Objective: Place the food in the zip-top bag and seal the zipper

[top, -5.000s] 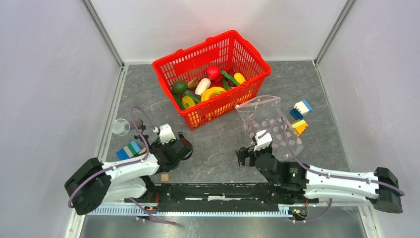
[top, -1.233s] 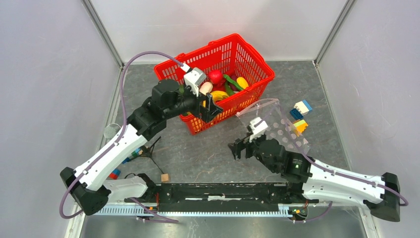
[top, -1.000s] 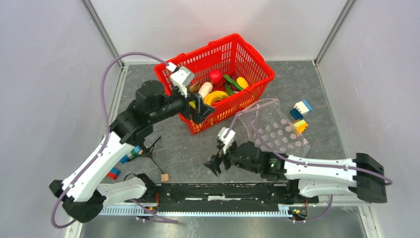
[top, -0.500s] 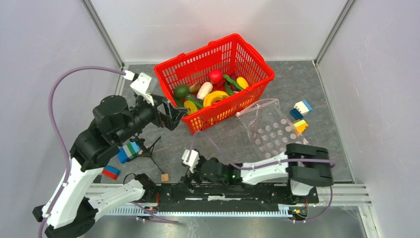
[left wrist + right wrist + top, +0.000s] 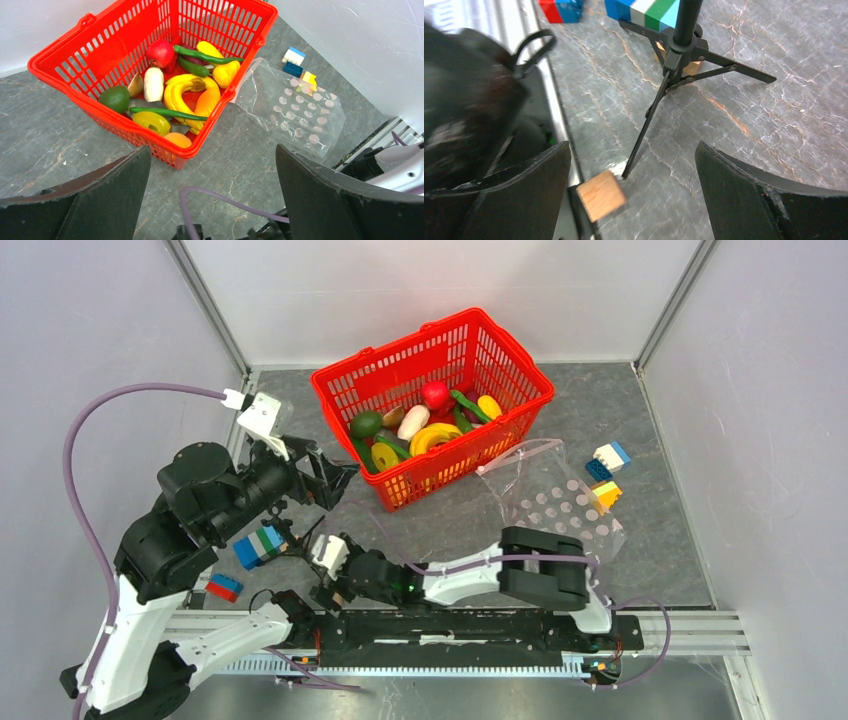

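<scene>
The grey table [image 5: 640,420] is spanned by both arms. The left arm [image 5: 190,505] is raised and bent. Its gripper [image 5: 333,480] is held above the table just left of the red basket [image 5: 455,455], fingers spread wide with nothing between them. The right arm [image 5: 460,582] is folded low along the near edge toward the left, its gripper [image 5: 631,165] likewise spread and empty. The zip-top bag [image 5: 560,505] is laid flat to the right of the basket, its zipper [image 5: 520,447] at the end nearest the basket. The food [image 5: 185,95] is seen heaped in the basket. Only in the right wrist view are a black tripod [image 5: 674,75] and a small wooden cube [image 5: 601,195] by one of its feet shown clearly.
</scene>
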